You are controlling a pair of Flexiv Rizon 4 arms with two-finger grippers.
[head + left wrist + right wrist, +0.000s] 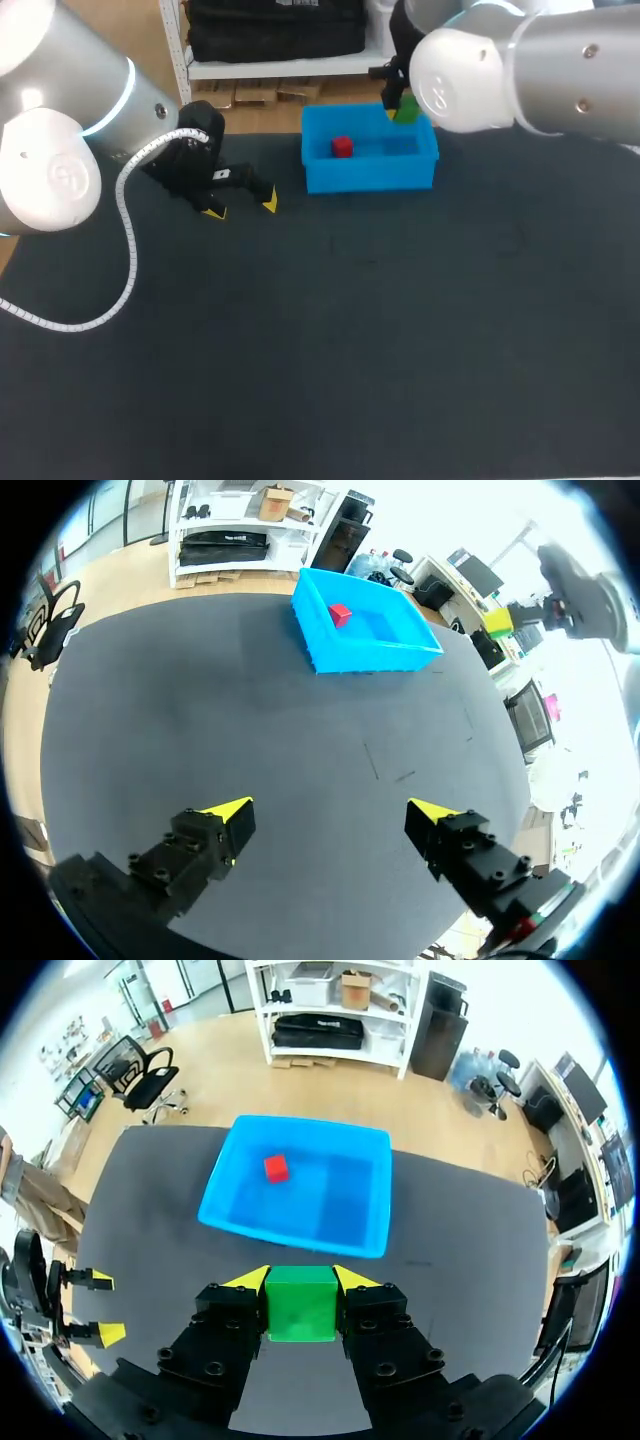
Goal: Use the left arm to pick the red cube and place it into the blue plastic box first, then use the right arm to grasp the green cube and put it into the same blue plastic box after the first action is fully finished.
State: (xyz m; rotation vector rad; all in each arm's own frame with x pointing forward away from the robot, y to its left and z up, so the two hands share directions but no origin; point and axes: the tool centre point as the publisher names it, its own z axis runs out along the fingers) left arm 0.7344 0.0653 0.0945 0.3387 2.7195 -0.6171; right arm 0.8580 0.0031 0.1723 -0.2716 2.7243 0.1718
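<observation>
Holding the green cube [300, 1305] clamped from both sides in the right gripper [301, 1282], with the blue plastic box [290, 1238] lying straight ahead and lower, the red cube [276, 1168] already resting inside it, and the left gripper [333, 810] spread wide and empty.

The right gripper [300, 1280] has a green cube [300, 1305] between its two yellow tips. Both tips press on the cube, one from each side, so it is held tight. Under it is the dark table [450, 1260]. Just ahead of the gripper sits the blue plastic box [290, 1240], with its top open. A small red cube [276, 1168] lies on the floor of the box, nearer the far wall than the near one. Off to one side, well apart from the box, is the left gripper [103, 1307]. Its two yellow tips stand apart, and nothing is between them.
</observation>
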